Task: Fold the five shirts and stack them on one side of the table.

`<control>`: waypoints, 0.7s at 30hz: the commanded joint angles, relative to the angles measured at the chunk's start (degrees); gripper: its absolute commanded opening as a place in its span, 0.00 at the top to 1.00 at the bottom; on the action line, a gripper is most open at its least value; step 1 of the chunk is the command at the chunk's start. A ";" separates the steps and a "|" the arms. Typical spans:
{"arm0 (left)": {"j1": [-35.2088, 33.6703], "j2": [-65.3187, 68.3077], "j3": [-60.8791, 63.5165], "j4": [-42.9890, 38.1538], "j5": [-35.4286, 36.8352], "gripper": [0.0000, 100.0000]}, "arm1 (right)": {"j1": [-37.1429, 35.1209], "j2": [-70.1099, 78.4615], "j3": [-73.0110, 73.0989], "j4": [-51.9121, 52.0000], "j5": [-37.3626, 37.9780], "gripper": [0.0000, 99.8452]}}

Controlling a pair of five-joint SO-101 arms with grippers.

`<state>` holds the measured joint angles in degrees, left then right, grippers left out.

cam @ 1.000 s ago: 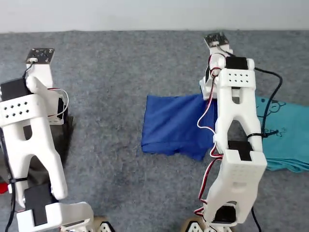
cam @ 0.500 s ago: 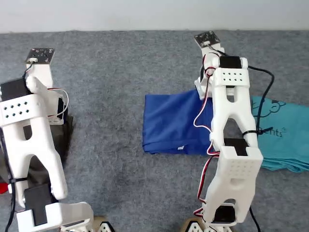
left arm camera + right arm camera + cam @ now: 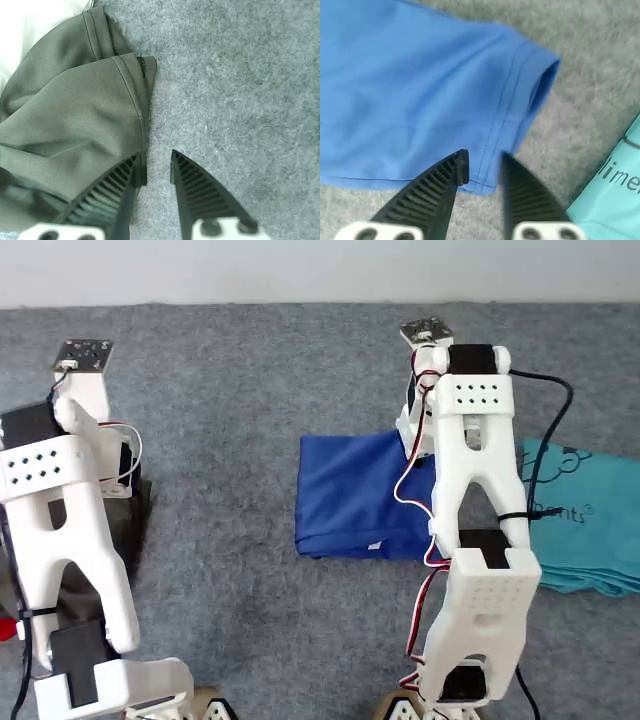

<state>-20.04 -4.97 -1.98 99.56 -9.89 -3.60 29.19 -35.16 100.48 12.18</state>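
High view puts the blue shirt (image 3: 350, 505) in the middle of the frame, lying partly folded on the grey tabletop (image 3: 230, 390). A teal shirt (image 3: 590, 530) lies folded at the right edge. The right arm crosses the place where the two meet, so I cannot tell whether they touch.

Right wrist view looks down on the blue shirt's sleeve. The right tool (image 3: 483, 160) hovers over the stitched hem, released, its jaws a little apart with nothing between them.

Left wrist view shows the left tool (image 3: 155, 159) also released. One finger is over the edge of an olive shirt (image 3: 65, 115) bunched at the left side of the tabletop, and the other is over bare felt.

The step in hand looks like folding the blue shirt, with its sleeve not yet tucked in. The next move probably calls for lowering the right tool, pinching only the sleeve hem, and carrying it across the shirt's body without dragging the layers beneath. No stack is visible yet, so most of the task remains.
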 commanded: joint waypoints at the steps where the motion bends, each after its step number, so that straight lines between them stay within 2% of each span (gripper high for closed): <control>1: -0.09 -2.37 -0.31 0.79 -0.44 0.91 | 0.31 -0.84 3.25 2.42 -0.70 0.95; 6: -0.09 -2.37 -0.31 0.79 -0.44 0.91 | 0.66 -0.31 11.78 2.42 -0.79 0.89; 21: -0.09 -2.37 -0.31 0.79 -0.44 0.91 | 3.56 0.22 17.49 2.51 -2.90 0.89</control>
<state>-20.04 -4.97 -1.98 99.56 -9.89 -0.88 29.80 -17.85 100.48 9.80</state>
